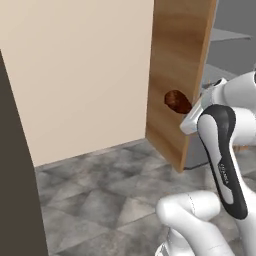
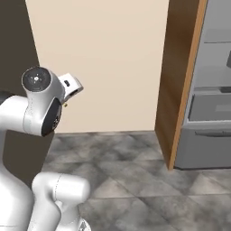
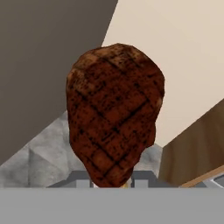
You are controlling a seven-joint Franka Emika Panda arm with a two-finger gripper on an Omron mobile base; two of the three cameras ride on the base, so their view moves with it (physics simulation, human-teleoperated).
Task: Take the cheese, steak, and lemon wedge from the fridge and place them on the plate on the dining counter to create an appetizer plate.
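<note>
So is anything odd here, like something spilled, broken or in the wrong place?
Nothing is spilled or broken. The one unusual sight is the steak, held up in the air in the pincer above the grey floor, away from any plate. The fridge beside the wooden panel looks intact.

1. The steak (image 3: 114,113) sits in the centre of the hand view: a rounded dark reddish-brown lump with a crossed grill-mark pattern on its surface.
2. Its lower end tapers and reaches down to the bottom of the scene, between two small grey blocks at either side of it. These are the pincer tips themselves, so the grip is directly visible.
3. Behind it, upper left: a plain dark grey-brown surface (image 3: 48,57).
4. Behind it, upper right: a flat cream wall (image 3: 183,52).
5. Lower left: grey marbled floor tiles (image 3: 39,162).
6. Lower right: a brown wooden panel (image 3: 197,148) with a lighter edge, running diagonally.
</note>
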